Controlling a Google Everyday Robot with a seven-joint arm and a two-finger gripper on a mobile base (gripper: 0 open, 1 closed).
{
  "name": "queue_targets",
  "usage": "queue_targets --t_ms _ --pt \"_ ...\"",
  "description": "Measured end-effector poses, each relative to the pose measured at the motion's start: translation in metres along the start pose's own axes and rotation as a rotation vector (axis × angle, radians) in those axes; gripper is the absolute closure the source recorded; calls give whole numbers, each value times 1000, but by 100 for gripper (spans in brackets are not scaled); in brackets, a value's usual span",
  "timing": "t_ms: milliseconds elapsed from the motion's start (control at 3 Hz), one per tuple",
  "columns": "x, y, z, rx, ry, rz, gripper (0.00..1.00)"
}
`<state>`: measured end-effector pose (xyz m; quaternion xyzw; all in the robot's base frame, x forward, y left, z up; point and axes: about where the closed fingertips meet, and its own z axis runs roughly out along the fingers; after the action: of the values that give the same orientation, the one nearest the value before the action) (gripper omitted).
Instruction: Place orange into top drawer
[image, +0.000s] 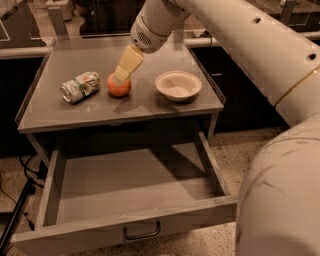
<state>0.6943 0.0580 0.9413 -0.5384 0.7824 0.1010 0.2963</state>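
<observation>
Orange (120, 89) sits on the tabletop (125, 111), between can (80, 87) and bowl (178, 85). Gripper (120, 76) is angled down onto the orange's top; whether it is released or grasping cannot be told. Drawer (135, 187) below stands open, handle (142, 233) on its front.

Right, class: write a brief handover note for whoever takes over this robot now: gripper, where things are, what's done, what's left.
Gripper: down at the top of the small round orange fruit, on the grey tabletop between the crushed silver-green can and the white bowl.
Wide grey metal top drawer: pulled open, orange not in it.
Done: drawer open, gripper at orange.
Left: lift orange, place it in drawer.
</observation>
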Motion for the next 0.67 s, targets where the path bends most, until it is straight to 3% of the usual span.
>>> queue_targets --t_ms 667 --pt "-20 -15 33 -94 -100 -75 0"
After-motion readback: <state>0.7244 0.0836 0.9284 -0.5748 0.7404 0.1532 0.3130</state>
